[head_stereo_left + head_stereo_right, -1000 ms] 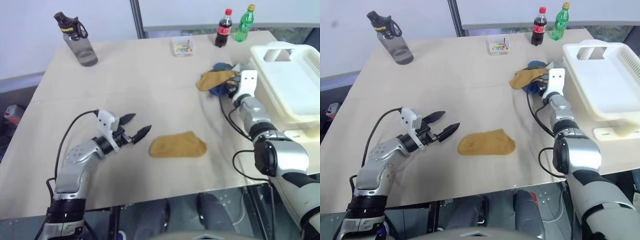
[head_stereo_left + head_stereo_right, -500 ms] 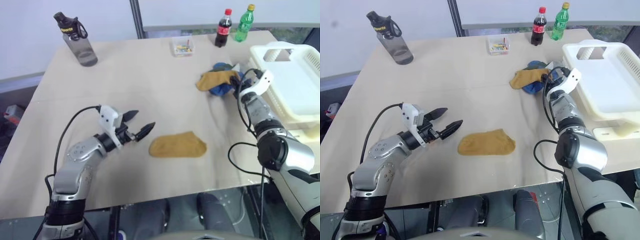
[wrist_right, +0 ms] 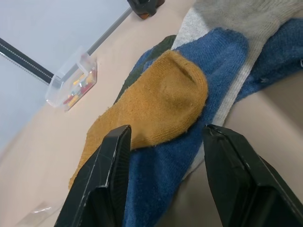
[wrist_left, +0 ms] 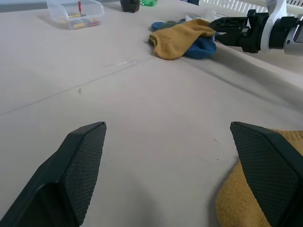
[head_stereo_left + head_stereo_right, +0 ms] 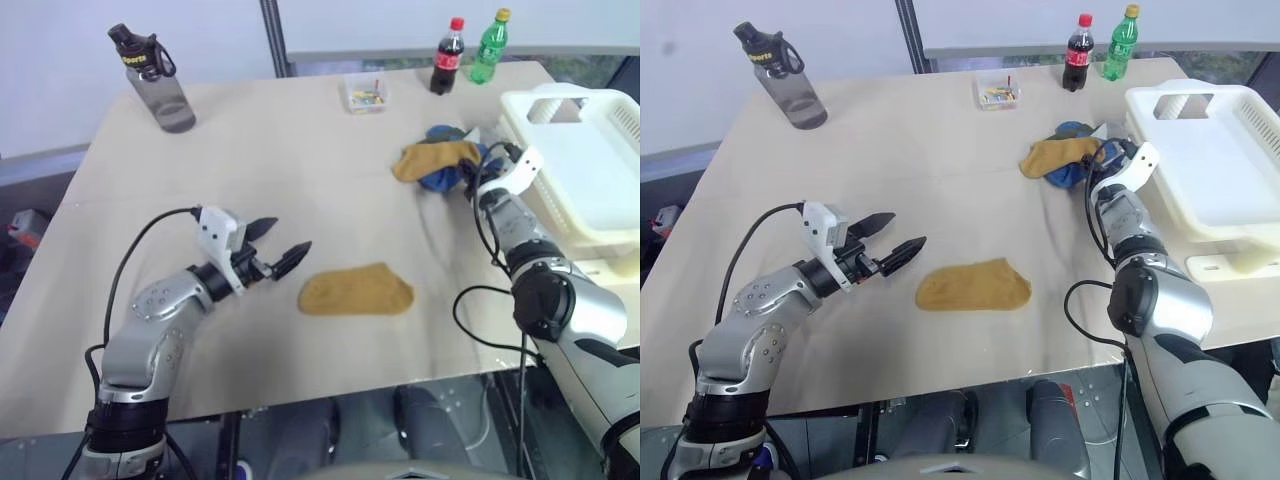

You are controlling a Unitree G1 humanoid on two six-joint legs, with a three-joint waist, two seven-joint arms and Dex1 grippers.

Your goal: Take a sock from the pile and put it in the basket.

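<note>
the step in hand looks like the reach for a sock: the right hand (image 5: 1108, 160) sits level at the edge of the small loose pile of mustard-yellow, blue and dark green socks (image 5: 1065, 155), which lies on the beige tabletop (image 5: 940, 170) just beside the large white slotted plastic laundry basket (image 5: 1210, 160). in the right wrist view its two black fingers (image 3: 106, 175) stand partly apart, pointing at the mustard-yellow sock (image 3: 151, 111) that lies on top of a blue one, with a grey sock edge alongside; nothing is between the fingers and no sock is lifted, so the grasp is not yet made.

the left hand (image 5: 272, 252) hovers over the near part of the tabletop, its fingers spread wide and holding nothing, pointed toward a separate flat mustard-yellow sock (image 5: 355, 290) that lies alone, near the fingertips but apart from them.

the basket holds no sock that can be seen, so the task seems to be in its early part. the next move, as i judge it, calls for the right hand to ease forward until the top sock's fold sits between the fingers, close on that one layer alone without dragging the blue sock along, then lift and carry it over the basket's near rim, which is close by on the right.
</note>
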